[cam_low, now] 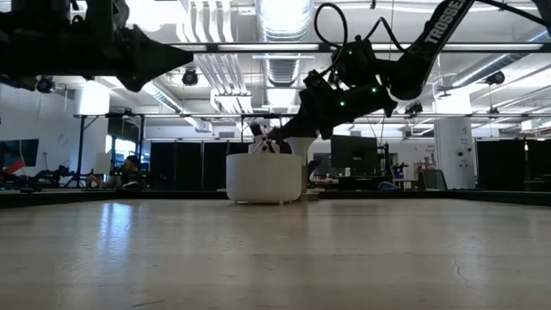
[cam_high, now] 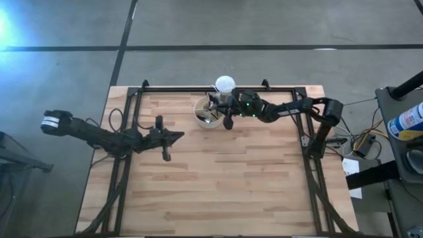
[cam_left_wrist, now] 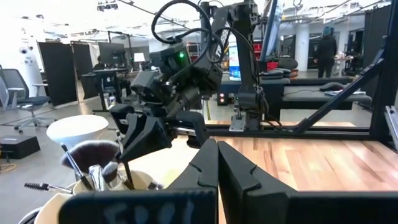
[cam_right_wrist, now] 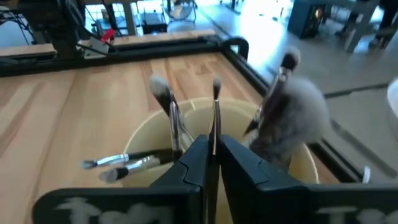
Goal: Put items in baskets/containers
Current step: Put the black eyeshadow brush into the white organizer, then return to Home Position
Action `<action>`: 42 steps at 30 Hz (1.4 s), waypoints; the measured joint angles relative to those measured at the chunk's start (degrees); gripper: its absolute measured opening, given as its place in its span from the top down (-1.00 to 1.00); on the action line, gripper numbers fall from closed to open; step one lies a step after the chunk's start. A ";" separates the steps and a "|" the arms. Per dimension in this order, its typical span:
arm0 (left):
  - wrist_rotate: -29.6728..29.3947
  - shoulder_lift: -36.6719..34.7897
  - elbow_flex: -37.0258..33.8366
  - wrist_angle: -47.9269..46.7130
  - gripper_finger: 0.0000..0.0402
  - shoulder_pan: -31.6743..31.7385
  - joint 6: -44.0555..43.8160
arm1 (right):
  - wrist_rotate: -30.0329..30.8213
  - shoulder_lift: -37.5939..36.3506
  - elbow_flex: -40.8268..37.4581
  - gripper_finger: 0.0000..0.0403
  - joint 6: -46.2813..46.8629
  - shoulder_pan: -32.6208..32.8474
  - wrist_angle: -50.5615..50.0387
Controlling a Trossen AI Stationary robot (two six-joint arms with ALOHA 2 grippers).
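Observation:
The cream cup organiser (cam_high: 206, 114) (cam_low: 264, 178) stands near the table's far edge, in front of the white flared bowl-like object. Several dark-handled brushes lean inside it, among them a fluffy-headed one (cam_right_wrist: 292, 118) (cam_left_wrist: 93, 152). My right gripper (cam_right_wrist: 213, 152) (cam_high: 215, 106) hovers over the cup's opening, shut on one thin brush (cam_right_wrist: 216, 115). My left gripper (cam_left_wrist: 217, 165) (cam_high: 177, 137) is shut and empty. It hangs above the bare table, left of and nearer than the cup. My right gripper pinches the thin brush by its handle (cam_right_wrist: 215, 138) between the two fingers, coming from above and from the table's right. The brush stands roughly upright over the cup with its small bristle tip (cam_right_wrist: 216, 84) pointing up. Its lower end is hidden behind the fingers.
A black frame rail (cam_high: 218, 89) runs along the table's far edge just behind the cup and bowl-like object, with side rails (cam_high: 310, 158) down both sides. Bare wooden tabletop (cam_high: 225, 178) stretches across the middle and near side.

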 joint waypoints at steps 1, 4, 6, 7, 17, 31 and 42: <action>0.06 -0.24 -0.32 0.04 1.00 0.00 -0.01 | 0.02 -0.14 -0.02 0.77 0.30 -0.03 -0.60; 0.04 -0.99 -1.22 0.00 1.00 0.00 -0.03 | 0.03 -1.01 -0.04 0.63 0.70 -0.03 -2.43; 0.02 -1.80 -1.86 -0.06 1.00 0.00 0.02 | 0.02 -1.88 -0.07 0.55 0.94 -0.01 -3.53; 0.07 -2.23 -1.95 -0.35 1.00 -0.02 0.08 | 0.02 -2.50 -0.07 0.51 0.95 -0.01 -4.39; 3.18 -11.61 -5.99 -4.03 1.00 -0.07 1.57 | 0.02 -10.30 -3.33 0.58 -1.93 1.96 -8.54; 4.07 -32.42 -6.22 -28.31 1.00 -0.04 1.91 | -10.59 -30.99 -19.03 0.96 -7.51 2.48 -7.54; 3.53 -45.54 -6.36 -40.52 1.00 -0.03 3.97 | -15.30 -53.76 -32.74 0.96 -8.71 -0.32 -7.65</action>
